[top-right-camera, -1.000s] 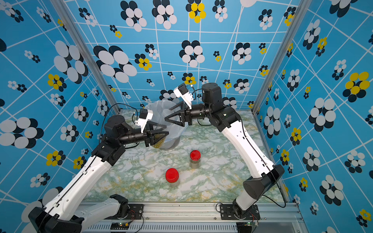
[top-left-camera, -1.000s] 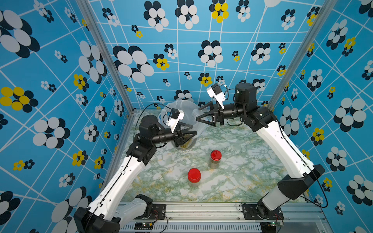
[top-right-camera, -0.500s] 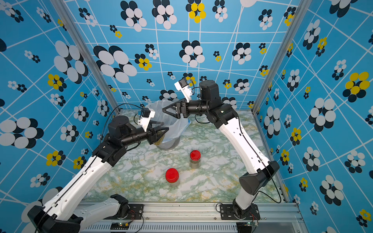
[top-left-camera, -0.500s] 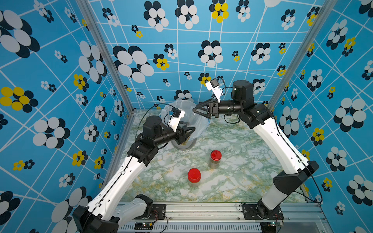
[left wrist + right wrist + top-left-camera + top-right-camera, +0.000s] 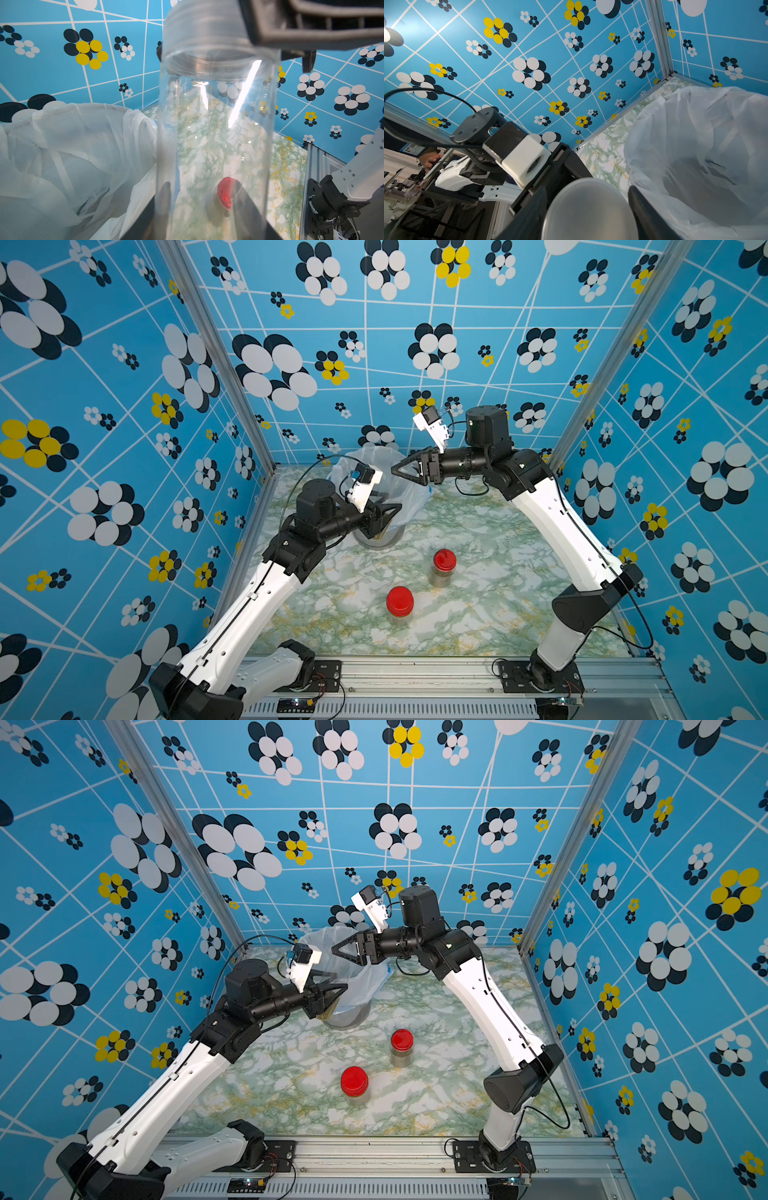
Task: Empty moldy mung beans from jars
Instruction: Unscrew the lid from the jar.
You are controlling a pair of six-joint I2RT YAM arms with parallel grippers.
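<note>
- The left arm, white shells on black joints, points toward the bin. The left jaws are closed on the tall jar, a smooth clear cylinder with a ribbed screw neck and a frosted whitish cap on its mouth.
- The mung beans show as a small olive, grainy heap at the lower end of that jar. In both top views the jar is held just in front of the bin.
- The bin is a round grey tub at the back of the desk. It is lined with a thin, crinkled, milky white bag that folds over its rim.
- Two short rounded jars of clear material stand upright on the desk, apart from each other and from the bin. The near jar and the far jar each carry a glossy red round lid. Dull olive-brown contents show faintly through their walls.
- The right jaws, black and wedge-shaped, hang above the bin's rim. In the right wrist view they are closing on the cap, a round, frosted, whitish disc with a matte face.
- The desk has a shiny marble pattern of white and green with thin yellow veins.
</note>
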